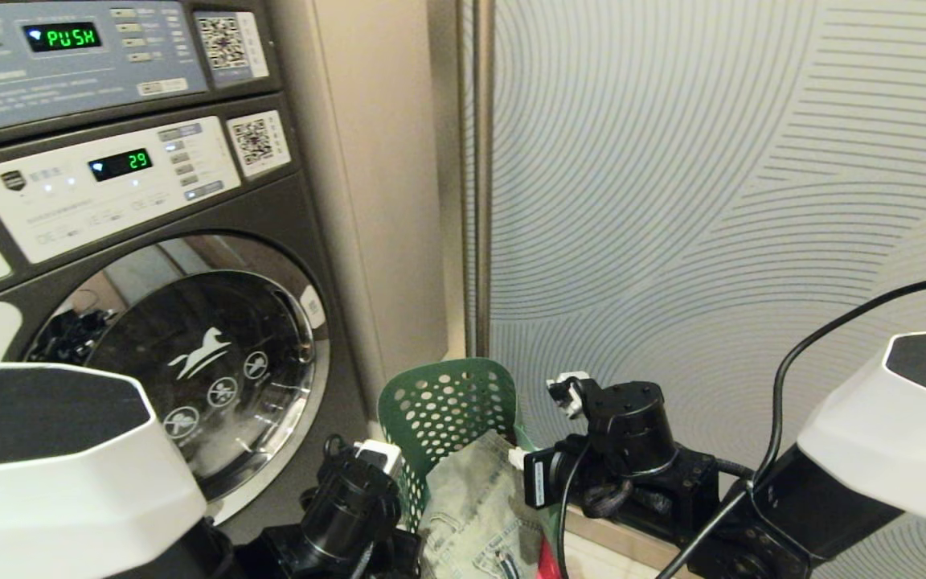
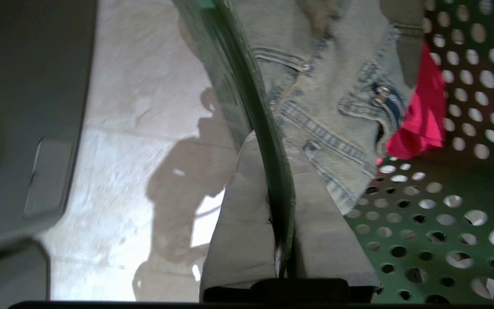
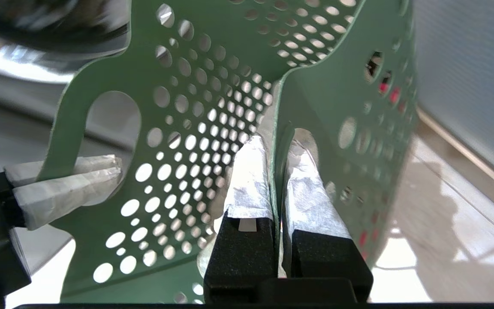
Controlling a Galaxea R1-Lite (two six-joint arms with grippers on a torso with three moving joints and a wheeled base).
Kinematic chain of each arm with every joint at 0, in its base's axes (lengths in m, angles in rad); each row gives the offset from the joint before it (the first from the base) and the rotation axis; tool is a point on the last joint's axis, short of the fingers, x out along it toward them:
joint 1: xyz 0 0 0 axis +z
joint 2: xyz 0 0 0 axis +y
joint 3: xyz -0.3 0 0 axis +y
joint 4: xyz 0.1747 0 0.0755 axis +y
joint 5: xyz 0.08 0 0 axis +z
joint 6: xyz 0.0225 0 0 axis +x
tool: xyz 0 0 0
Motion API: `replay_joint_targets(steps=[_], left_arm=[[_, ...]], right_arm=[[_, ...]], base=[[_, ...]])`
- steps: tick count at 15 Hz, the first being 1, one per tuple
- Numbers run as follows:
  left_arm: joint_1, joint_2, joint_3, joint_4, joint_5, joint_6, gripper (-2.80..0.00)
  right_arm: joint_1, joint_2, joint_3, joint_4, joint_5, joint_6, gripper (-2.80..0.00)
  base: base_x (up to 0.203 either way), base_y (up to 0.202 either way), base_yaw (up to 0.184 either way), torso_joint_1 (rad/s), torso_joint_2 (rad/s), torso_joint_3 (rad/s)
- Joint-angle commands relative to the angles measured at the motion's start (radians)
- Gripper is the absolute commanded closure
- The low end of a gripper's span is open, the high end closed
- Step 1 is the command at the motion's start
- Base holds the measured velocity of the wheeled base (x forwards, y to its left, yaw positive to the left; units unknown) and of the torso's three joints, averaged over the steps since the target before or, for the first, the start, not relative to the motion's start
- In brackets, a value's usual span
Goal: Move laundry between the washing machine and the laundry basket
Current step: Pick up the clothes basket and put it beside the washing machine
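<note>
Now we hold the basket (image 1: 443,410) by its rim, left gripper (image 2: 279,171) and right gripper (image 3: 275,171) each clamped on it, jeans (image 2: 328,107) inside, beside the washer (image 1: 214,362).

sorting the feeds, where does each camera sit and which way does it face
Head view: on the head, facing forward and down at the washing machine and laundry basket; both arms show.
Left wrist view: behind the left tool, clamped on the basket rim, facing jeans inside and a red garment.
Right wrist view: behind the right tool, clamped on the opposite wall; the left tool shows too.
All share the basket.
</note>
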Motion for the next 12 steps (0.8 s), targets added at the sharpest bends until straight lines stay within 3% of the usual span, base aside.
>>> replay_joint_targets(steps=[1, 12], left_arm=[[0.000, 0.002, 0.001, -0.005, 0.002, -0.001, 0.00], [-0.004, 0.035, 0.001, -0.040, 0.004, -0.010, 0.00]], right_arm=[[0.001, 0.003, 0.004, -0.007, 0.000, 0.002, 0.00], [0.001, 0.018, 0.001, -0.009, 0.002, -0.001, 0.00]], base=[[0.000, -0.011, 0.172, 0.000, 0.00, 0.005], [-0.005, -0.009, 0.168, 0.001, 0.00, 0.002]])
